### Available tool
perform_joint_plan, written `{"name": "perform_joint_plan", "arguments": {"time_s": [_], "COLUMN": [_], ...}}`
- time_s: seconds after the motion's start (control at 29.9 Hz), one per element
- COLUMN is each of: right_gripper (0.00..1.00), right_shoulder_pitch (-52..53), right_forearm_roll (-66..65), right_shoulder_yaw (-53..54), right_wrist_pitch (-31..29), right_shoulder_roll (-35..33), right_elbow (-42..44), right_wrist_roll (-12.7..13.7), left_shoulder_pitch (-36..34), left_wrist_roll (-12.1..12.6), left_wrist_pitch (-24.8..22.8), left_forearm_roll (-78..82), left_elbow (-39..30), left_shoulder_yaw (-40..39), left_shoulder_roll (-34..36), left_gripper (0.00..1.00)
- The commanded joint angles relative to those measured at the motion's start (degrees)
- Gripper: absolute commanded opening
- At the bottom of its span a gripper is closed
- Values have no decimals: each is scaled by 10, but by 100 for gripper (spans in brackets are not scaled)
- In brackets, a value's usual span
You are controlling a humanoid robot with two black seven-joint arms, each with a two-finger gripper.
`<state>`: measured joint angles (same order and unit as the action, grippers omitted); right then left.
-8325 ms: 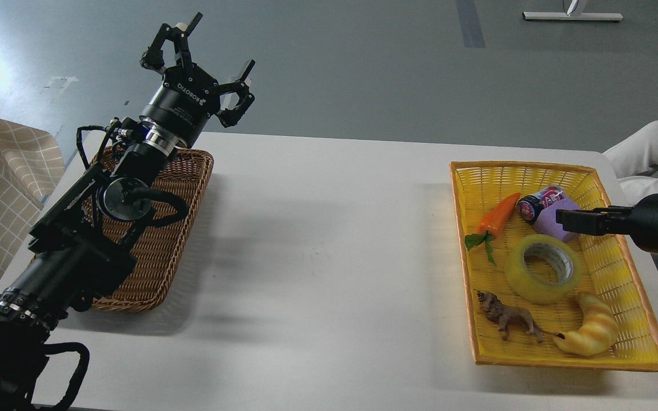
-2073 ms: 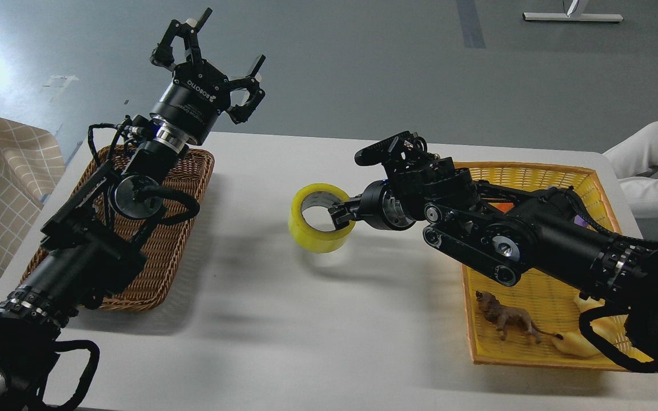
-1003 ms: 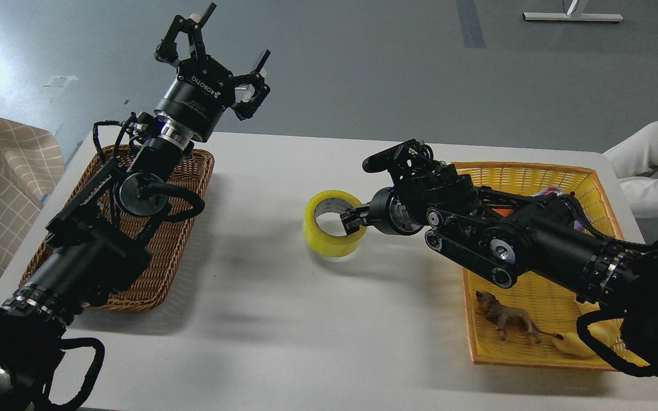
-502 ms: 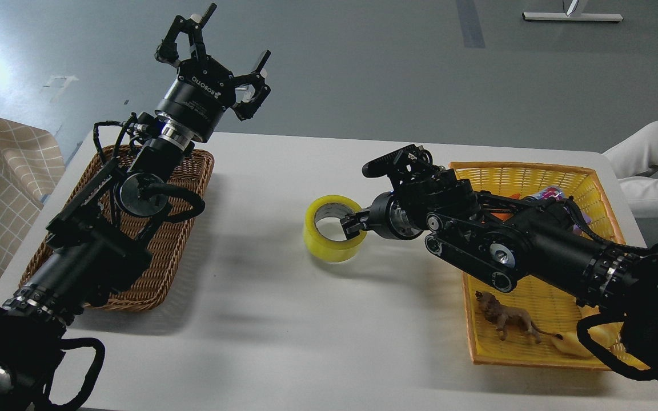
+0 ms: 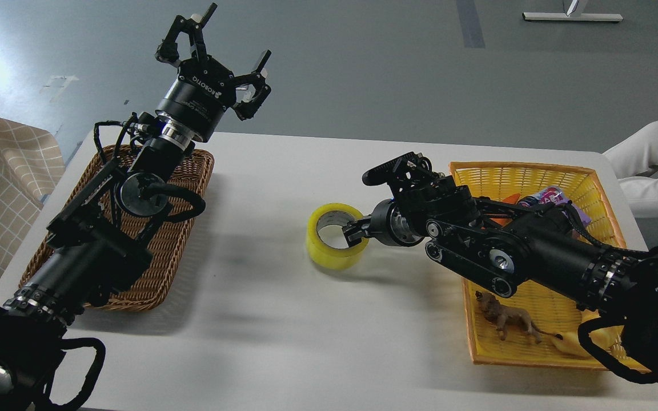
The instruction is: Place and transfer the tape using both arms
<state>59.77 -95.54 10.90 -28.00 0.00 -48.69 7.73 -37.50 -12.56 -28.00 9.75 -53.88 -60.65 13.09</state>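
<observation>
The tape (image 5: 329, 258), a yellow translucent roll with a grey-white core, sits upright-tilted in the middle of the white table (image 5: 283, 325), at or just above its surface. My right gripper (image 5: 354, 233) reaches in from the right and is shut on the roll's right wall, one finger inside the core. My left gripper (image 5: 221, 39) is open and empty. It is raised high over the far end of the brown wicker basket (image 5: 205, 171), well to the left of the tape.
A yellow basket (image 5: 523, 167) at the right holds a toy lion (image 5: 506, 321), a croissant toy (image 5: 570, 343) and a can (image 5: 541, 197), partly hidden by my right arm. A white-sleeved arm (image 5: 654, 142) lies beyond the table's right edge.
The right gripper has brought the tape from the yellow basket to the table's middle and, over the last second, lowered it slightly. The left arm has stayed raised and open.
</observation>
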Motion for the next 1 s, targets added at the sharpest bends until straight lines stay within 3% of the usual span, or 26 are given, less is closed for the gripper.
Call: {"name": "perform_joint_plan", "arguments": {"time_s": [0.0, 0.13, 0.27, 0.43, 0.47, 0.53, 0.84, 0.97], "right_gripper": [40, 42, 52, 74, 86, 95, 99, 99], "right_shoulder_pitch": [0, 0, 1, 2, 2, 1, -6, -26], "right_forearm_roll": [1, 3, 3, 7, 9, 10, 11, 11], "right_shoulder_yaw": [0, 0, 2, 11, 20, 46, 119, 167], "right_wrist_pitch": [0, 0, 0, 0, 0, 0, 0, 0], "right_shoulder_roll": [0, 0, 0, 0, 0, 0, 0, -32], "right_elbow": [0, 0, -1, -6, -8, -20, -118, -151], "right_wrist_roll": [0, 0, 0, 0, 0, 0, 3, 5], "left_shoulder_pitch": [-1, -1, -1, -2, -2, -2, -1, 1], "left_wrist_roll": [0, 0, 0, 0, 0, 0, 1, 1], "left_wrist_pitch": [0, 0, 0, 0, 0, 0, 0, 0], "left_forearm_roll": [0, 0, 0, 0, 0, 0, 1, 6], "left_elbow": [0, 0, 0, 0, 0, 0, 1, 1], "left_shoulder_yaw": [0, 0, 0, 0, 0, 1, 7, 11], "left_shoulder_roll": [1, 0, 1, -2, -3, -3, -3, -4], "left_gripper": [98, 98, 98, 98, 98, 98, 98, 98]}}
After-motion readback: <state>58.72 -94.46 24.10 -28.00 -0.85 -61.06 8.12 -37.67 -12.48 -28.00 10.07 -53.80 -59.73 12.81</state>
